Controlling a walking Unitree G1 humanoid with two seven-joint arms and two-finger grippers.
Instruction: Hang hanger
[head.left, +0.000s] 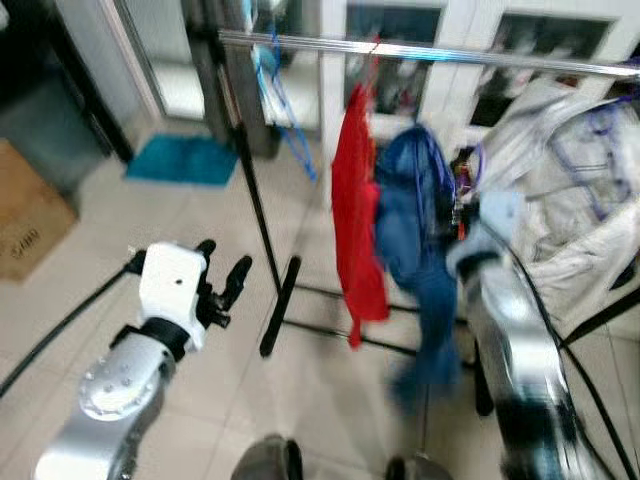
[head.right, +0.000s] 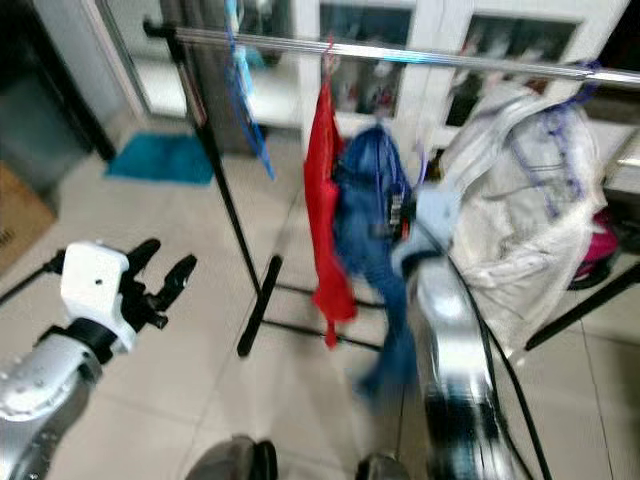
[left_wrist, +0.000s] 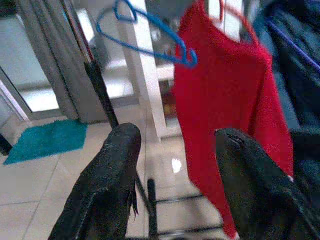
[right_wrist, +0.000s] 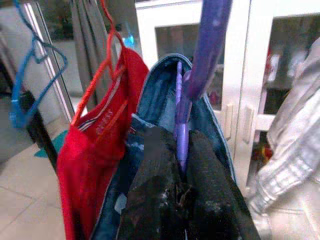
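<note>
A purple hanger (right_wrist: 183, 125) carries a blue denim garment (head.left: 410, 235). My right gripper (right_wrist: 181, 186) is shut on the hanger's neck and holds it up below the silver rail (head.left: 430, 52), just right of a red shirt (head.left: 356, 215) that hangs from the rail on a red hanger (right_wrist: 95, 85). An empty blue hanger (head.left: 275, 85) hangs further left on the rail. A white garment (head.left: 570, 200) hangs at the rail's right end. My left gripper (head.left: 225, 275) is raised low on the left, open and empty, pointing toward the rack.
The rack's black upright (head.left: 255, 200) and floor foot (head.left: 280, 305) stand between my two arms. A cardboard box (head.left: 25, 220) sits at the far left and a teal mat (head.left: 185, 160) lies behind it. White glass-door cabinets (head.left: 460, 90) stand behind the rail.
</note>
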